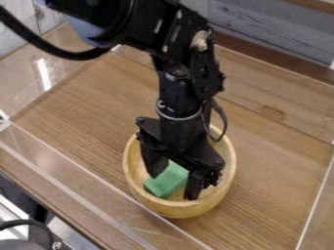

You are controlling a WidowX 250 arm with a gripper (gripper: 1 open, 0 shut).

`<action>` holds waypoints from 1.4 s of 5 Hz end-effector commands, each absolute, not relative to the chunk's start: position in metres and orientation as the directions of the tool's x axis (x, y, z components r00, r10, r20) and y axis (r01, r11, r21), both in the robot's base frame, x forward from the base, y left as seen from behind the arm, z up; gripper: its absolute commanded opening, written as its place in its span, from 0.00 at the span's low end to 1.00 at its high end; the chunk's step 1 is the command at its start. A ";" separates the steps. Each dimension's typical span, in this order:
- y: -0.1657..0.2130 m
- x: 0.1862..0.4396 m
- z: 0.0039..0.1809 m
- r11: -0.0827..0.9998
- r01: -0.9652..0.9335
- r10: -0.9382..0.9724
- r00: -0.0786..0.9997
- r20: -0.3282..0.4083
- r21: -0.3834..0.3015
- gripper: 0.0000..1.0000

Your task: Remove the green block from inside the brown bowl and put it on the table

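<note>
The green block (pixel 166 182) lies inside the brown bowl (pixel 141 193), which sits on the table (pixel 274 146) near its front edge. My black gripper (pixel 179 174) points straight down into the bowl. It is open, with one finger (pixel 152 164) on the left of the block and the other finger on its right. The block's upper end is hidden behind the gripper. I cannot tell whether the fingers touch the block.
Low clear plastic walls (pixel 78 210) edge the table at the front and left. The black arm (pixel 183 68) rises above the bowl and covers its far rim. A grey panelled wall (pixel 280 24) runs along the back.
</note>
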State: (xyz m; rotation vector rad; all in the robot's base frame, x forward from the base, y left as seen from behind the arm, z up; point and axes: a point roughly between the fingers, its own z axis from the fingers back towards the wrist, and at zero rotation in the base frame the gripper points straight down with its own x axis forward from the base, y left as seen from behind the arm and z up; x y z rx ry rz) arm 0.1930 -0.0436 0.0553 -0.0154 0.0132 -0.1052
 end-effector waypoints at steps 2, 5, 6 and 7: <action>-0.046 0.197 0.056 0.992 0.121 -0.120 0.992 0.023 -0.021 1.00; -0.047 0.200 0.047 0.993 0.118 -0.117 0.993 0.030 -0.018 1.00; -0.047 0.200 0.041 0.993 0.113 -0.112 0.993 0.032 -0.020 1.00; -0.047 0.200 0.035 0.994 0.108 -0.107 0.994 0.034 -0.023 1.00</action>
